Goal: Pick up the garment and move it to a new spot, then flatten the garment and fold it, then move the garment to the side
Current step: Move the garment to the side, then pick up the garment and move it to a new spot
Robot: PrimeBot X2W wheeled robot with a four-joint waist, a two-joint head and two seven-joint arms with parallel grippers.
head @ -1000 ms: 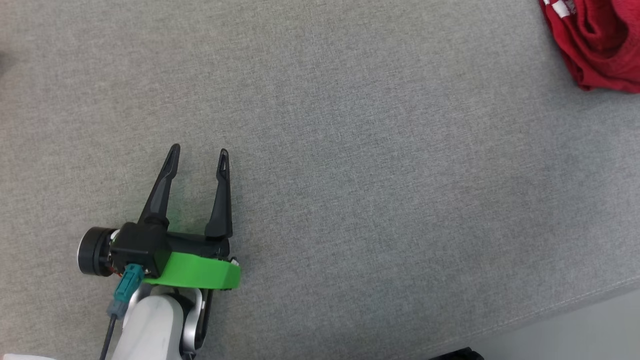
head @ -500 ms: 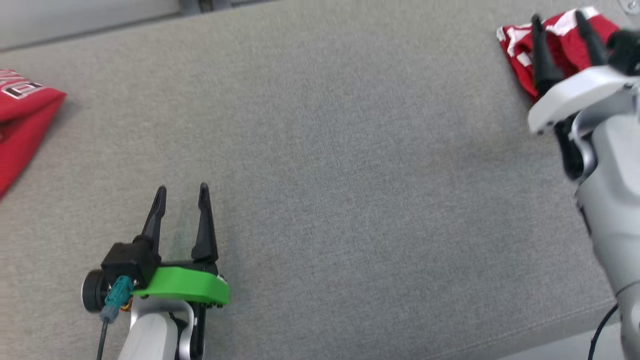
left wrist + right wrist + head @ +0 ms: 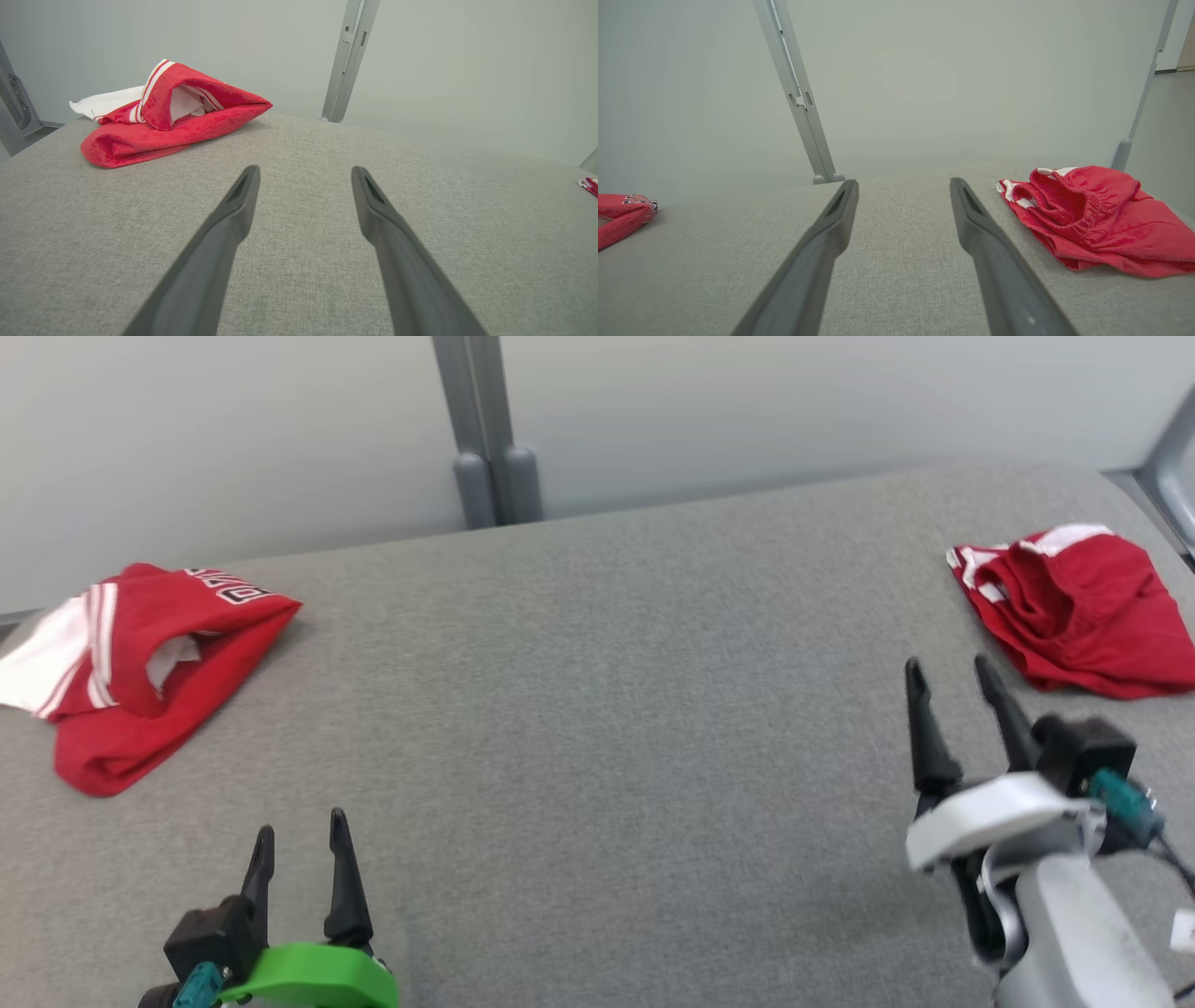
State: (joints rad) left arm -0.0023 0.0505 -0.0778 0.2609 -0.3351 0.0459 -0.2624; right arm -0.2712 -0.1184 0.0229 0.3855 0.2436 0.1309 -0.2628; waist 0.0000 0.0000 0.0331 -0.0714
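A crumpled red garment with white trim [image 3: 1083, 611] lies at the far right of the grey padded table [image 3: 597, 709]; the right wrist view has it ahead and to the right [image 3: 1092, 214]. A second red and white garment with black lettering [image 3: 140, 663] lies bunched at the far left [image 3: 187, 121]. My right gripper [image 3: 947, 665] is open and empty, just short of the right garment and apart from it. My left gripper [image 3: 301, 823] is open and empty near the front left, well short of the left garment.
A grey metal post [image 3: 485, 439] stands behind the table's far edge against a pale wall. Another post [image 3: 1141, 93] rises at the far right corner. Bare grey surface spreads between the two garments.
The head camera has swung upward, so both garments, the far edge and the wall now show. The right arm has come into the picture. Both grippers stay open.
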